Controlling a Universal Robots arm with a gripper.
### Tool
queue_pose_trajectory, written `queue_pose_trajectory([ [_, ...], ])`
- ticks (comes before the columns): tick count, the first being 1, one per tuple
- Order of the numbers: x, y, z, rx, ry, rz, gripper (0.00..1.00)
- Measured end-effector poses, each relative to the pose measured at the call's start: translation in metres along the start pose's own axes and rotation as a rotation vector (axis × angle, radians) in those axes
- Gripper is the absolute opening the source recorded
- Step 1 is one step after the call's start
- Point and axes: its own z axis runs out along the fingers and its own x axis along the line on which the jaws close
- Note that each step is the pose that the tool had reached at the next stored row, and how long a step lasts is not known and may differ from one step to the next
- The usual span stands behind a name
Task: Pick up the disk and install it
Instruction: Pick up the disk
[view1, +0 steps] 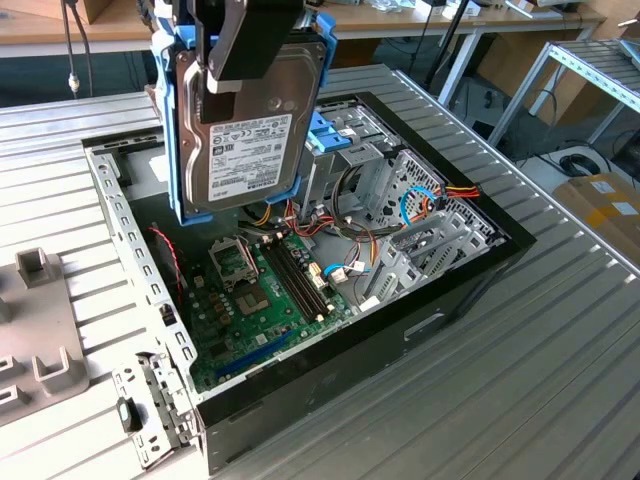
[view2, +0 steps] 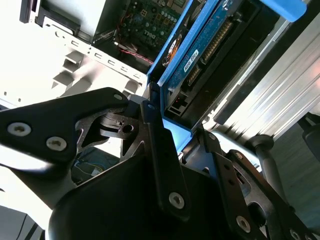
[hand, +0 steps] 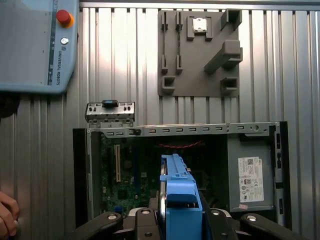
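Black gripper (view1: 236, 62) was clenched on the flat silver-grey disk (view1: 222, 120) in its light-blue carrier frame, upright over the far end of the open black computer case (view1: 420, 322). Its white printed label (view1: 252, 158) faced the exterior view. A green motherboard (view1: 250, 305) and coloured wires (view1: 345, 215) lay inside the case.

Printed lettering on disk (view1: 247, 150) and pendant (hand: 35, 45)

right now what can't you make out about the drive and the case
Exterior view: the silver-grey hard drive in a light-blue plastic carrier hides part of the open black computer case; the black hand holding it is cut by the upper edge.
First wrist view: drive edge-on, label unseen.
Second wrist view: the hand's links cover the drive's near end.
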Motion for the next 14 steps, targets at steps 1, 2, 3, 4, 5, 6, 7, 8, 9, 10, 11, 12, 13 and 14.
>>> queue_pose_trajectory([
  [1, 0.0001, -0.0001, 0.0001, 0.0001, -0.0001, 0.000, 0.37],
  [2, 0.0002, -0.0002, 0.0002, 0.0001, -0.0002, 0.000, 0.37],
  [3, 0.0005, -0.0004, 0.0002, 0.0000, -0.0001, 0.000, 0.37],
  [4, 0.0008, -0.0005, 0.0002, 0.0000, 0.0000, 0.000, 0.37],
  [5, 0.0009, -0.0006, 0.0002, 0.0000, 0.0000, 0.000, 0.37],
  [6, 0.0013, -0.0007, 0.0003, 0.0000, 0.0000, 0.000, 0.37],
  [7, 0.0014, -0.0008, 0.0003, 0.0000, 0.0000, 0.000, 0.37],
  [8, 0.0016, -0.0008, 0.0003, 0.0000, 0.0001, 0.000, 0.37],
  [9, 0.0018, -0.0009, 0.0003, -0.0001, 0.0001, 0.000, 0.37],
  [10, 0.0020, -0.0010, 0.0003, -0.0001, 0.0001, 0.000, 0.37],
  [11, 0.0022, -0.0011, 0.0004, -0.0001, 0.0001, 0.000, 0.37],
  [12, 0.0023, -0.0012, 0.0005, 0.0000, -0.0001, 0.000, 0.37],
  [13, 0.0025, -0.0013, 0.0005, 0.0000, 0.0000, 0.000, 0.37],
  [14, 0.0026, -0.0014, 0.0005, 0.0000, 0.0000, 0.000, 0.37],
])
